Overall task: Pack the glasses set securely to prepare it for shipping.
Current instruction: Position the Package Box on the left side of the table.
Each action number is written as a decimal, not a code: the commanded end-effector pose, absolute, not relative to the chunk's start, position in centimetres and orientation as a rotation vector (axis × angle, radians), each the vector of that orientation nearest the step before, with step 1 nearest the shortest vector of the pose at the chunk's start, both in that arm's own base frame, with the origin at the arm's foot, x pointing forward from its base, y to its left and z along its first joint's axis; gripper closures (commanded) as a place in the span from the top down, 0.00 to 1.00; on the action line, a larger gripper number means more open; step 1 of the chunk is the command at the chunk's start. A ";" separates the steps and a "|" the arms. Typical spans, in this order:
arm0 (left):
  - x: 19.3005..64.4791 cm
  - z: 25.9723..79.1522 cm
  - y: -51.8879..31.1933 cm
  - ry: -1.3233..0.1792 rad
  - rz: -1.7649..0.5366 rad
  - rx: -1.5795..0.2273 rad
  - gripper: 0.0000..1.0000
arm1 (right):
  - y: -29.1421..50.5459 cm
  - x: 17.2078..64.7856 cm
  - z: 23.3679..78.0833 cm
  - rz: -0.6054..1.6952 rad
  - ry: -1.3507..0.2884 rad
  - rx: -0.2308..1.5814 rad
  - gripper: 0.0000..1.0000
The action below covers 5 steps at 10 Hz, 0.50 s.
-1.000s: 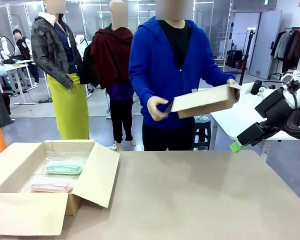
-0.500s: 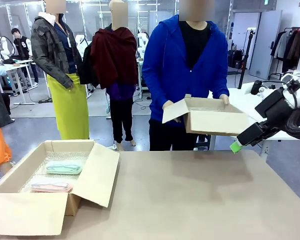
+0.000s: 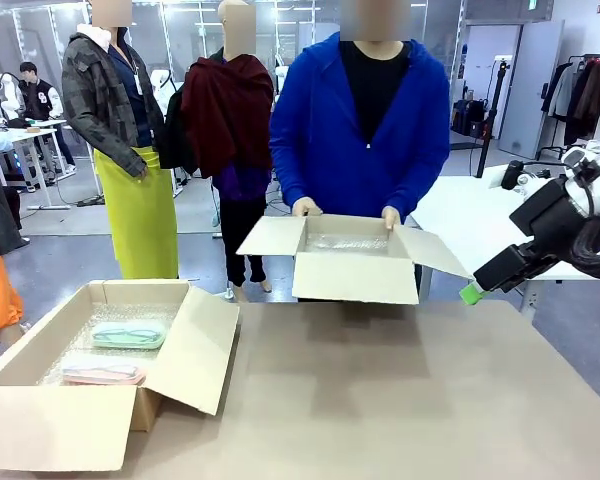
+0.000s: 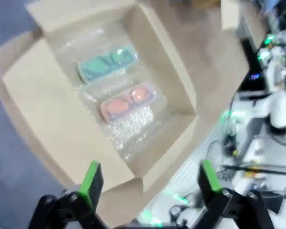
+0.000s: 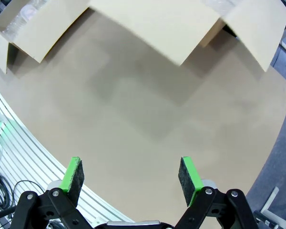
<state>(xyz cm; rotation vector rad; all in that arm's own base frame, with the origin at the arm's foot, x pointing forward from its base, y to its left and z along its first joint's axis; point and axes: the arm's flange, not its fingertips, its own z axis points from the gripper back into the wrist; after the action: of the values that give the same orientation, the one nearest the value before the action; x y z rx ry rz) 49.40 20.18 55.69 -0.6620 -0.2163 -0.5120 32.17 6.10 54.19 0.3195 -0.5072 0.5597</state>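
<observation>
— Where are the glasses cases?
— The mint green case (image 3: 128, 334) and the pale pink case (image 3: 104, 374) lie side by side on bubble wrap inside the open cardboard box (image 3: 55, 425) at the table's (image 3: 400, 400) left end, mint one farther from the robot.
— And the robot's hands?
— The left hand (image 4: 148, 179) is moving beside that box, fingers spread, empty. The right hand (image 5: 131, 174) is spread too, over bare table.
— The person?
— Holding a second open box (image 3: 355, 275), bubble-lined, at the table's far edge, both hands (image 3: 306, 207) on its rim.

brown table (image 3: 400, 400), open cardboard box (image 3: 40, 425) resting at its left
</observation>
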 end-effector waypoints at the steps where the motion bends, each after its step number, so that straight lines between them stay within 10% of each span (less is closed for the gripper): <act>1: 45.2 53.6 13.0 -0.287 -0.628 -0.487 1.00 | 6.2 32.3 54.3 0.559 -0.520 0.319 1.00; 5: 37.8 54.0 2.3 -0.377 -0.856 -0.216 1.00 | 6.2 32.3 54.3 0.559 -0.520 0.319 1.00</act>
<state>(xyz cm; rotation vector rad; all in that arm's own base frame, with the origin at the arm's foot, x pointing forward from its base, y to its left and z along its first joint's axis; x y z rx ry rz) 40.64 3.09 55.13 -0.2836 -0.3222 -0.8356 32.24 6.13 54.14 0.3185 -0.5068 0.5593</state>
